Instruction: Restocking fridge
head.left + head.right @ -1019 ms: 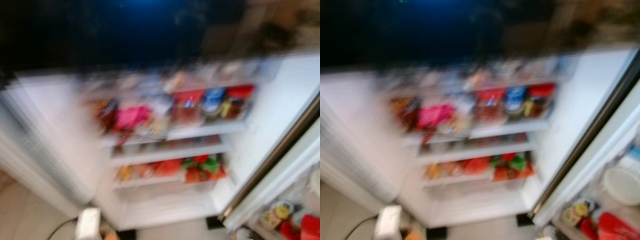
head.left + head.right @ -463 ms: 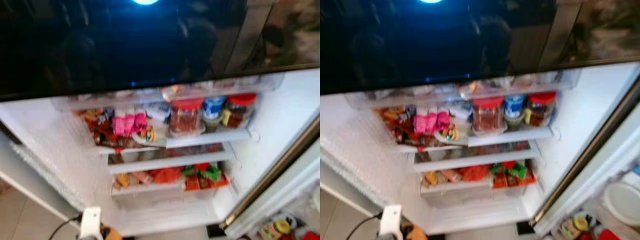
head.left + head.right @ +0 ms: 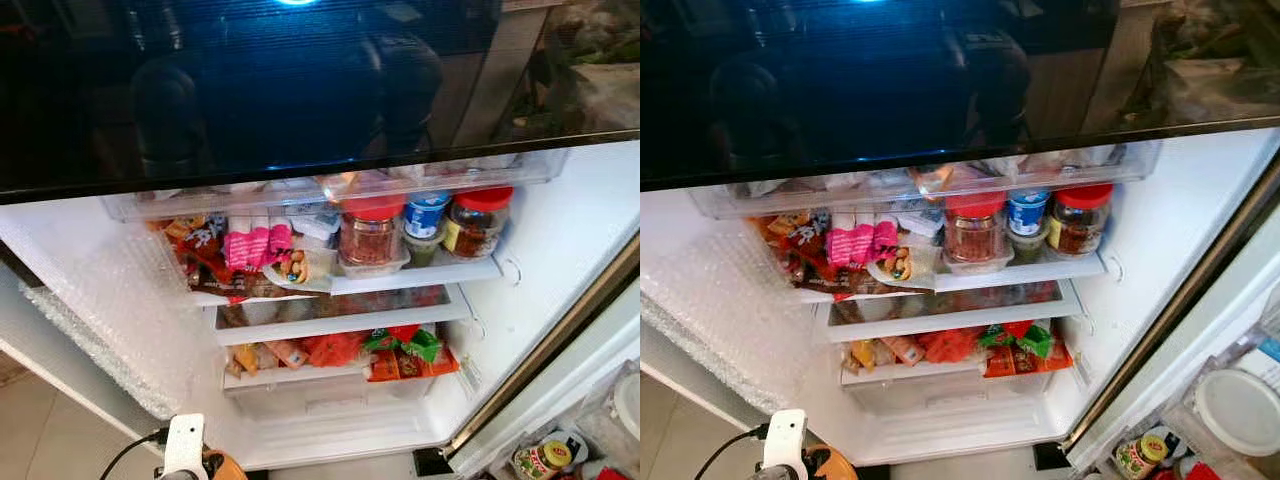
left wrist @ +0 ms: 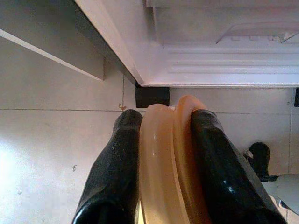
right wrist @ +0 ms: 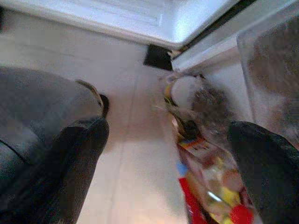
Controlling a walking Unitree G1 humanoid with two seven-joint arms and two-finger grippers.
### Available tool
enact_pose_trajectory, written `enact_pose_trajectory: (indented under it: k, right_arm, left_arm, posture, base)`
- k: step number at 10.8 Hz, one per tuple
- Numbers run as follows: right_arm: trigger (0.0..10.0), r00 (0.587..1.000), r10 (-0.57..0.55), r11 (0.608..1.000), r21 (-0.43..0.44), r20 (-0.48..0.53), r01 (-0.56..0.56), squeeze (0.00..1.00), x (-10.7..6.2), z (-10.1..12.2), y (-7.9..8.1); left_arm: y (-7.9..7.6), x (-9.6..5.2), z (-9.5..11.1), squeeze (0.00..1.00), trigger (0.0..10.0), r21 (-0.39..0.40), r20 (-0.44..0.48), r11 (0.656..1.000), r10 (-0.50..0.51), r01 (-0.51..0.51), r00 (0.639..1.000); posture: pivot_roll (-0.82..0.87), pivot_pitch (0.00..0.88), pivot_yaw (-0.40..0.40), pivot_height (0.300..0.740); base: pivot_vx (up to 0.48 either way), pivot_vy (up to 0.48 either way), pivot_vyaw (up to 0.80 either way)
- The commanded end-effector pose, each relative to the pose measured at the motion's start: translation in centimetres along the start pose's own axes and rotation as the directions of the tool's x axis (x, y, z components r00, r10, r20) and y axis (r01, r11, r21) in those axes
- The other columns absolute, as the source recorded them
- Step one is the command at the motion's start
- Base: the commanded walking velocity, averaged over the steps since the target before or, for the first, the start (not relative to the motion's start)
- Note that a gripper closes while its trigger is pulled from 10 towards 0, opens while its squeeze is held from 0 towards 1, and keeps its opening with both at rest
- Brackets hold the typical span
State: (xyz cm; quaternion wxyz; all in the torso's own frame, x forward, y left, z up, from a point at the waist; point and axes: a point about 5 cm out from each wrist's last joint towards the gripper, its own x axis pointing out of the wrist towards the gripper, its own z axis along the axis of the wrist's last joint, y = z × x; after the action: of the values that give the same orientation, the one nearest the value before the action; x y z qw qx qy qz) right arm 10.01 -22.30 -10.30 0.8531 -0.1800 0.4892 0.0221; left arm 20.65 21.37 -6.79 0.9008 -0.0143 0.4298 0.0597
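The left hand (image 4: 161,154) grips an orange plate (image 4: 168,163) on edge, rim toward the open fridge (image 3: 560,250). The right hand (image 5: 173,168) hangs wide open over the floor (image 5: 140,154).

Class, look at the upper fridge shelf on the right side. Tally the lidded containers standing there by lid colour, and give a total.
Red-lidded jars: 2, the large jar and the smaller jar
Blue-lidded tub: 1, the tub between them
Total: 3
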Motion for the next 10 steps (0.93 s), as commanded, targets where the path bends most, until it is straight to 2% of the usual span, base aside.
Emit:
enact_pose_trajectory:
  k: [1,4,7,10]
  right_arm:
    - [10.0,0.999,-0.026,1.0,-0.014,-0.035,0.026,0.0,-0.14,-0.65,-0.01]
    - [10.0,0.997,-0.055,0.998,-0.027,-0.055,0.053,0.0,-0.15,-0.83,-0.01]
    - [10.0,0.986,-0.142,0.987,-0.087,-0.089,0.134,0.0,-0.13,-0.97,-0.3]
    - [10.0,0.984,-0.152,0.986,-0.091,-0.095,0.143,0.0,-0.13,-0.98,-0.27]
  left_arm:
    - [0.26,-0.07,-0.35,0.0,10.0,-0.015,-0.013,1.0,0.01,-0.011,1.0]
    - [0.22,-0.07,-0.37,0.0,10.0,-0.019,-0.012,1.0,0.004,-0.005,1.0]
    - [0.25,-0.06,-0.32,0.0,10.0,-0.019,-0.012,1.0,0.003,-0.003,1.0]
    - [0.24,-0.06,-0.3,0.0,10.0,-0.02,-0.012,1.0,-0.002,0.001,1.0]
  posture:
    - [-0.06,0.034,0.048,0.74]
    - [-0.06,0.036,0.046,0.74]
    - [-0.06,0.035,0.047,0.74]
    - [-0.06,0.035,0.048,0.74]
  base:
    - [0.0,0.0,0.0]
    - [0.0,0.0,0.0]
    - [0.0,0.0,0.0]
    - [0.0,0.0,0.0]
